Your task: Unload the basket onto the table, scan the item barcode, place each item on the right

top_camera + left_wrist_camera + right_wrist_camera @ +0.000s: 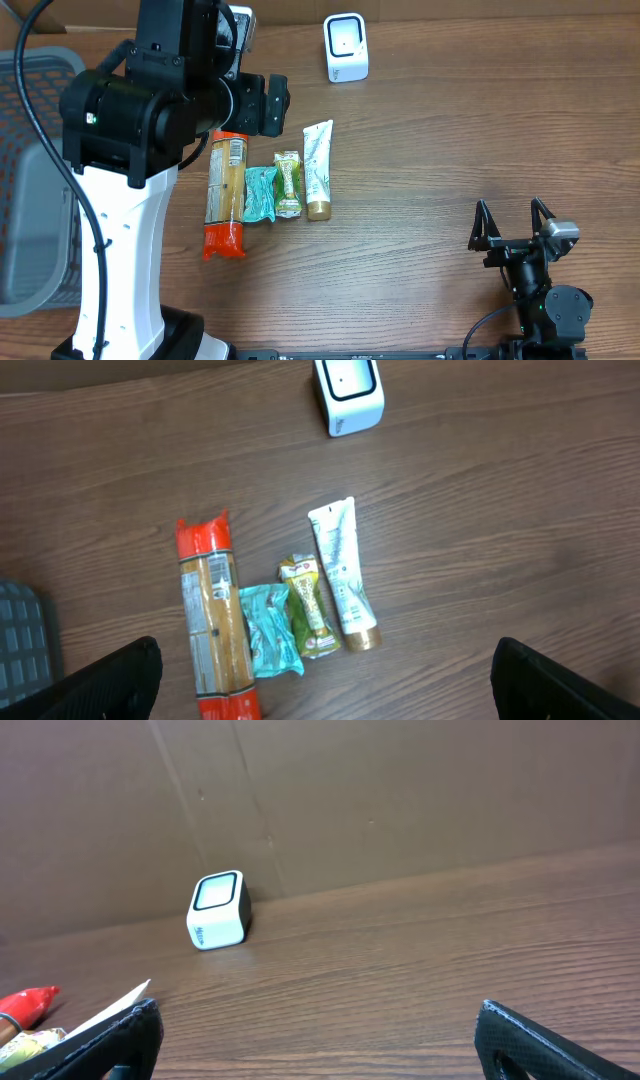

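**Camera positions, three views**

Overhead: we look straight down on the whole table (450, 150). Left wrist: we look down from high above the row of packets (268, 630) and the white scanner (347, 395). Right wrist: we sit low, facing level toward that scanner, which all three share.

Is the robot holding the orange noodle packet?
No, the orange noodle packet lies flat on the table, and the left gripper hangs open and empty above it.
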Available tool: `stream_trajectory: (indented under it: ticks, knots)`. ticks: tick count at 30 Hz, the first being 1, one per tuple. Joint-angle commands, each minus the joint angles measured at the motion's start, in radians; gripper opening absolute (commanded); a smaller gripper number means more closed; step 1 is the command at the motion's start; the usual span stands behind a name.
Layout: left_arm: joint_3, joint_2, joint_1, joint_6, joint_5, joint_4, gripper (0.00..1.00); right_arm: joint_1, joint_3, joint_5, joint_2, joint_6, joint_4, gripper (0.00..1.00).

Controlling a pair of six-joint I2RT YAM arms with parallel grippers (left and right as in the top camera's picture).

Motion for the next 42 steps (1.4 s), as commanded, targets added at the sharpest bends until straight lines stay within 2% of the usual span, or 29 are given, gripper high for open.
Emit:
stream_trajectory:
  ticks: [1,9,13,21,25,29,34,42]
  knots:
    - [0.015,-0.012,0.000,0.034,-0.011,0.000,0.97,0.005,-0.011,-0.005,-0.007,-0.005,0.004,1.00]
    - [0.015,-0.070,0.000,0.033,-0.023,0.000,1.00,0.005,-0.011,-0.005,-0.007,-0.004,0.004,1.00]
    - [0.015,-0.099,0.000,0.033,-0.117,-0.041,1.00,0.005,-0.011,-0.005,-0.007,-0.004,0.004,1.00]
    - [0.012,-0.116,0.000,0.029,-0.088,-0.089,1.00,0.005,-0.011,-0.005,-0.007,-0.005,0.004,1.00]
    - [-0.022,-0.140,0.103,0.006,-0.159,-0.089,1.00,0.005,-0.011,-0.005,-0.007,-0.004,0.004,1.00]
    - [-0.162,-0.149,0.206,0.006,-0.121,-0.089,1.00,0.005,-0.011,-0.005,-0.007,-0.004,0.004,1.00]
    - [-0.430,-0.199,0.216,-0.021,-0.139,-0.032,0.99,0.005,-0.011,-0.005,-0.007,-0.004,0.004,1.00]
    - [-0.927,-0.613,0.246,-0.048,-0.141,0.243,1.00,0.005,-0.011,-0.005,-0.007,-0.005,0.004,1.00]
